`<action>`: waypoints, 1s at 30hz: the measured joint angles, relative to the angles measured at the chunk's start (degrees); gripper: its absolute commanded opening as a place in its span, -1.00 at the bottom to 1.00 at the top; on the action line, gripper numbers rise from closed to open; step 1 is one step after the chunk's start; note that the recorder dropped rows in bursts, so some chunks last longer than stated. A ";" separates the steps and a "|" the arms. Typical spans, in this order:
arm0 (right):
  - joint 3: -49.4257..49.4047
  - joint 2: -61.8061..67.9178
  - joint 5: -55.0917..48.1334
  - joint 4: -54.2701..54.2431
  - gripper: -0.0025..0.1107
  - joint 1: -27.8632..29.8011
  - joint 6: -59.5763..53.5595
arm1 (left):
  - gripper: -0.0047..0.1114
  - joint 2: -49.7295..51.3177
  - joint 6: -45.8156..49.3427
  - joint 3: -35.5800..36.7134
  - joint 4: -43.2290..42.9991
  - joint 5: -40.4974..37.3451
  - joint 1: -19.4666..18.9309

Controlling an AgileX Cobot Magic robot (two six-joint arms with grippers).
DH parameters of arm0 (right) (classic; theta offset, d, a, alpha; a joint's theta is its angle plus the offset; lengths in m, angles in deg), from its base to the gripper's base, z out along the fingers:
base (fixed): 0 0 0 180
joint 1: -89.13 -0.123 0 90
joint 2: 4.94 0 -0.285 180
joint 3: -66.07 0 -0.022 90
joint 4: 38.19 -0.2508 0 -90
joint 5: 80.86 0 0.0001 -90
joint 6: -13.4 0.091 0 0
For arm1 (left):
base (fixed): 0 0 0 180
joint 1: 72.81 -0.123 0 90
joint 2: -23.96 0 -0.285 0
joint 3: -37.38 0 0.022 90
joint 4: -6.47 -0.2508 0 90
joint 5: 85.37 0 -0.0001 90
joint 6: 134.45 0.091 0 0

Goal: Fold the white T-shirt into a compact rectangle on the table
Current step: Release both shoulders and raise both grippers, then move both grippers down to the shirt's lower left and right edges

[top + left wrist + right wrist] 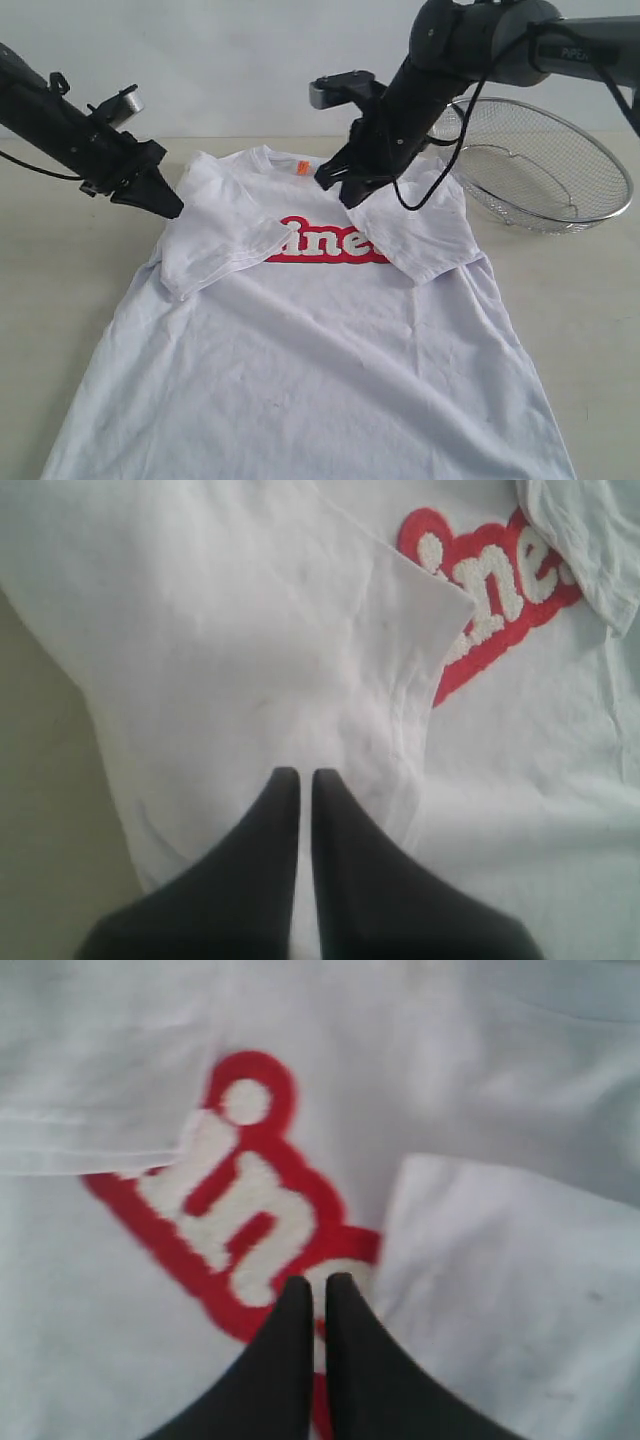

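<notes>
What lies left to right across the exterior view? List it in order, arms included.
left gripper, jaws shut → left folded sleeve → right gripper, jaws shut → right folded sleeve → wire-mesh basket

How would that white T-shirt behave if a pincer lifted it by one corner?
Probably floppy: the white T-shirt lies flat and creased, with a sleeve folded limply over its chest. It looks thin, so likely light for its size. Pushed, it would probably bunch up rather than slide whole across the table.
</notes>
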 measured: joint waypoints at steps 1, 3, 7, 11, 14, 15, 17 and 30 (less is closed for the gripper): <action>0.00 0.00 0.44 0.88 -0.96 1.02 1.35 | -0.84 -0.14 0.13 0.00 0.00 -0.10 0.00; 0.00 0.00 0.81 1.83 -0.96 3.34 2.52 | -0.84 -0.23 0.26 0.00 0.91 -0.10 0.00; 0.00 0.25 1.56 2.51 -0.96 6.01 2.92 | -0.84 -0.23 0.34 0.00 3.86 0.73 0.00; 0.00 1.78 3.62 3.19 -0.96 7.00 3.17 | -0.84 -0.23 0.48 0.00 5.68 0.54 0.00; 0.00 2.63 5.20 4.68 -0.96 7.09 3.45 | -0.84 -0.23 0.48 0.00 5.81 0.36 0.23; 0.00 2.88 5.33 5.59 -0.96 7.09 3.81 | -0.84 -0.23 0.48 0.00 5.81 0.12 0.34; 0.00 3.37 5.94 8.29 -0.96 7.09 5.55 | -0.84 -0.23 0.48 0.00 5.93 -0.31 0.57; 0.00 4.28 7.09 21.42 -0.96 10.28 16.95 | -0.84 -0.23 0.53 0.00 4.39 -0.54 0.20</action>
